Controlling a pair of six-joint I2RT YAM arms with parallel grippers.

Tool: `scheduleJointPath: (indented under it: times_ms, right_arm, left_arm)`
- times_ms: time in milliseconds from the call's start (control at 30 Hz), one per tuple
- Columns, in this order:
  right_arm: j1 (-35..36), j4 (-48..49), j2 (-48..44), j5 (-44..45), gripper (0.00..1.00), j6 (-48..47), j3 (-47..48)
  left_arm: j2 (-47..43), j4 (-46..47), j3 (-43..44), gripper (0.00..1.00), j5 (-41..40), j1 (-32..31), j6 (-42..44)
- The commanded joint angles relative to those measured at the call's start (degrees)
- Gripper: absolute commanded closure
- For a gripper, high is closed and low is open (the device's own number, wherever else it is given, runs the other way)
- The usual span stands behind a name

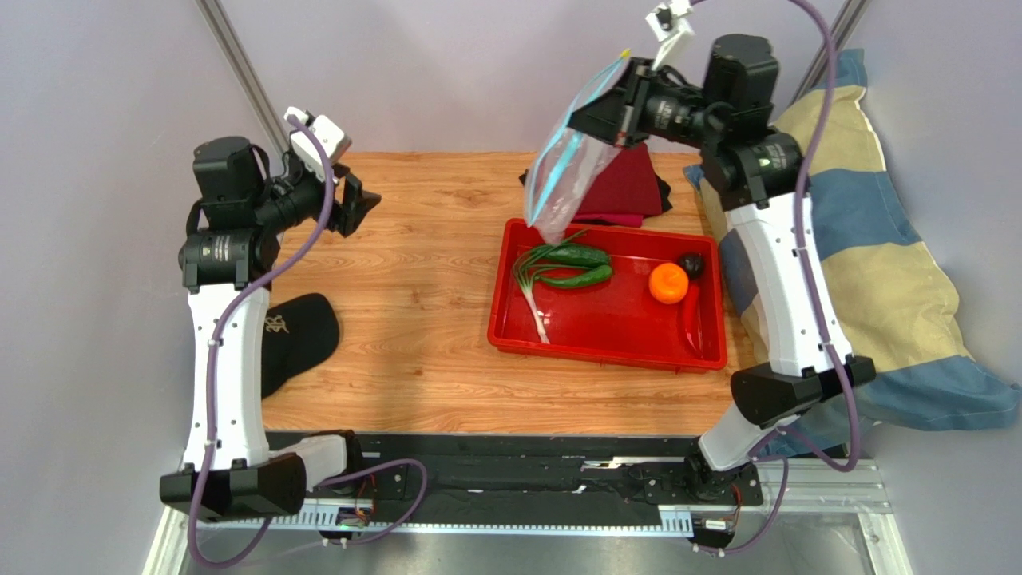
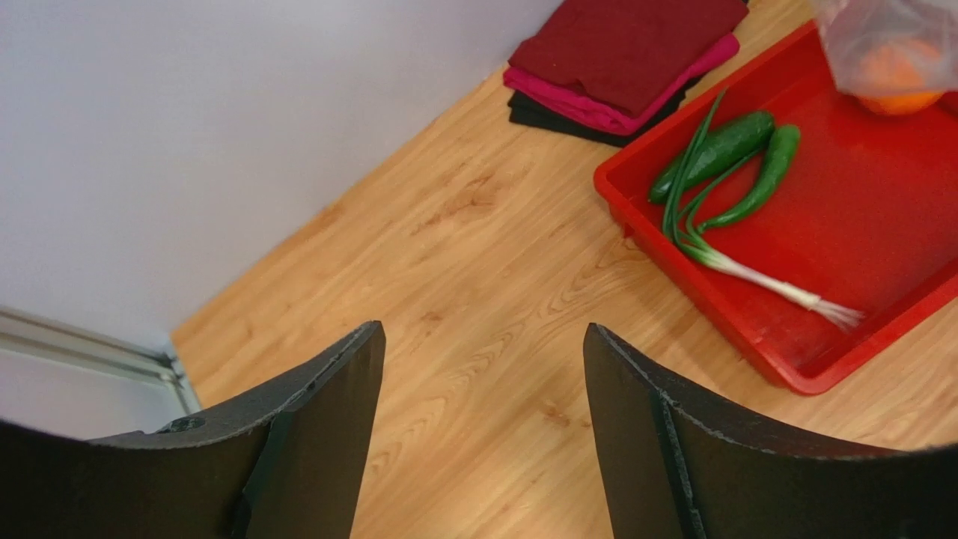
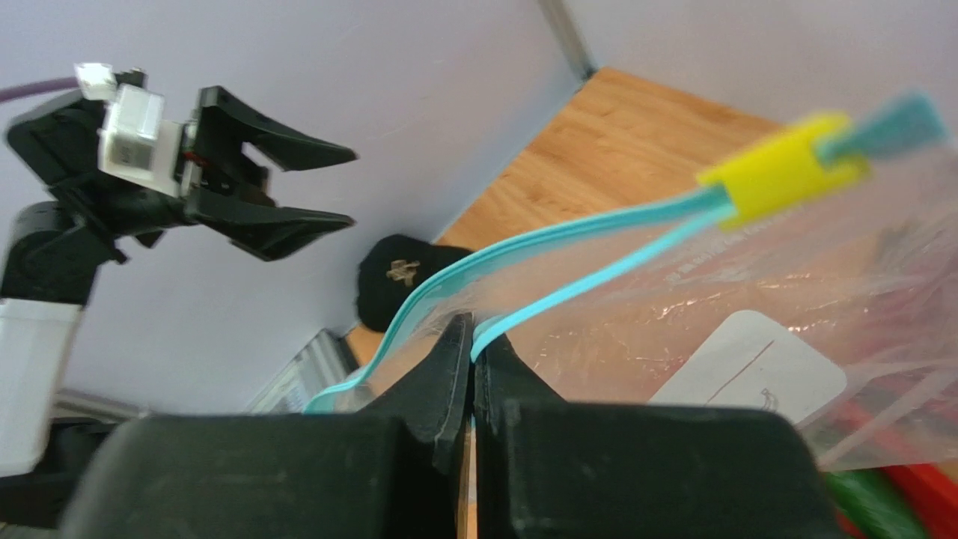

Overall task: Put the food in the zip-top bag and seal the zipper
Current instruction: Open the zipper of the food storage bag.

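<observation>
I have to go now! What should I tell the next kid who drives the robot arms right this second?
Left claw: open, empty, hanging over bare wood left of the red tray.
Right claw: shut on the mouth edge of the zip-top bag, holding it up over the tray's far left corner.
Food: orange fruit, green vegetables, green onion and dark round piece lie in the tray; the bag looks empty.
Zipper: parted, not sealed.
Left to do: load every piece, then seal.

The right gripper (image 1: 600, 117) dangles the zip-top bag (image 1: 561, 180) at upper centre, over the red tray (image 1: 600, 351) holding the food (image 1: 576, 258) mid-frame.
</observation>
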Motion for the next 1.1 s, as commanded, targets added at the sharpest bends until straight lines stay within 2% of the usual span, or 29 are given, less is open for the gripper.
scheduleJointPath:
  times_ms: [0, 100, 233, 367, 467, 600, 767, 833, 933, 1067]
  right_arm:
    - [-5.62, -6.19, 0.36, 1.29, 1.00, -11.68, -0.97]
    - [-5.98, -5.23, 4.14, 1.12, 1.00, -17.22, -1.24]
    - [-5.10, -0.84, 10.28, -0.46, 1.00, -18.10, 0.25]
    - [-2.47, 4.07, 16.10, -3.43, 1.00, -19.87, 3.15]
    - [-2.03, 15.04, 19.34, -7.13, 1.00, -15.83, 3.24]
    - [-2.02, 16.66, 24.98, -11.71, 1.00, -16.17, 11.05]
    - [-5.87, 19.02, 24.02, -11.19, 1.00, -16.09, 7.30]
    - [-7.99, 22.78, 24.11, -10.57, 1.00, -13.04, 5.54]
    - [-11.77, 25.18, 29.09, -10.48, 1.00, -7.58, 8.77]
    - [-13.27, 25.27, 36.93, -7.85, 1.00, -6.86, 16.59]
  left_arm:
    - [6.28, 0.72, 6.49, 0.26, -3.28, 0.57, -11.89]
    - [10.77, 2.56, 9.65, 0.26, -2.77, 0.57, -16.20]
    - [17.79, 3.62, 14.66, 0.23, -2.24, 0.57, -22.87]
    - [22.11, 4.50, 18.26, 0.21, -0.74, -0.22, -24.20]
    - [25.00, 4.15, 19.41, 0.21, -1.09, -1.36, -24.21]
    - [27.74, 3.01, 20.82, 0.21, -2.32, -2.68, -23.41]
    - [27.92, 4.06, 17.76, 0.21, -5.48, -2.77, -22.63]
    - [27.13, 6.42, 15.73, 0.21, -6.36, -2.77, -22.62]
    - [27.39, 8.97, 12.92, 0.22, -7.07, -2.77, -23.06]
    - [28.97, 11.96, 10.72, 0.23, -7.77, -2.95, -23.33]
